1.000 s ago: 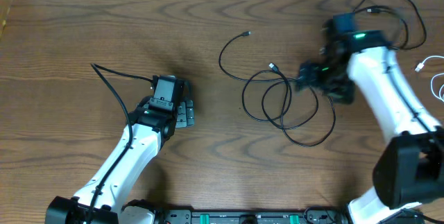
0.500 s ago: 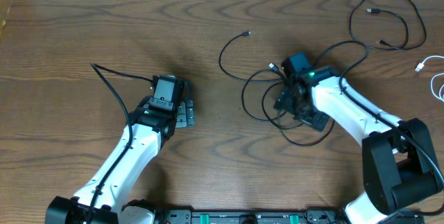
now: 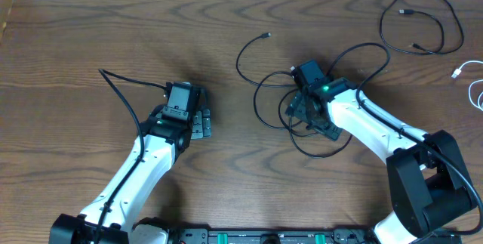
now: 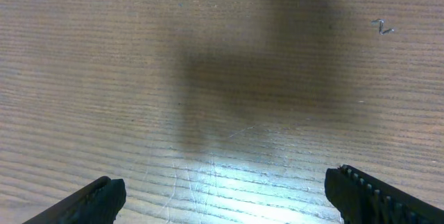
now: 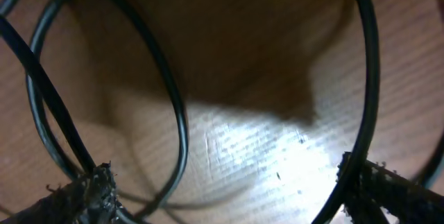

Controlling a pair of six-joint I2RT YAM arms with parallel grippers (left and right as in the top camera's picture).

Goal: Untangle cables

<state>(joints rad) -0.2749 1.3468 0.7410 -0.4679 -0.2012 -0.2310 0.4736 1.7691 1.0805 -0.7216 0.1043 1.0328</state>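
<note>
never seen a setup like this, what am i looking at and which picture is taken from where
These are two robot arms at a wooden table, each ending in a two-finger gripper. The wide picture comes from a camera fixed above the table. The two close-ups come from cameras on the arms' wrists, with the dark fingertips showing in the bottom corners. Thin cords lie on the table: a looped black cable in the middle, a second black cable at the far right, and a white cable at the right edge. The left gripper is open over bare wood. The right gripper is open too, low among the middle cable's loops but not closed on them.
</note>
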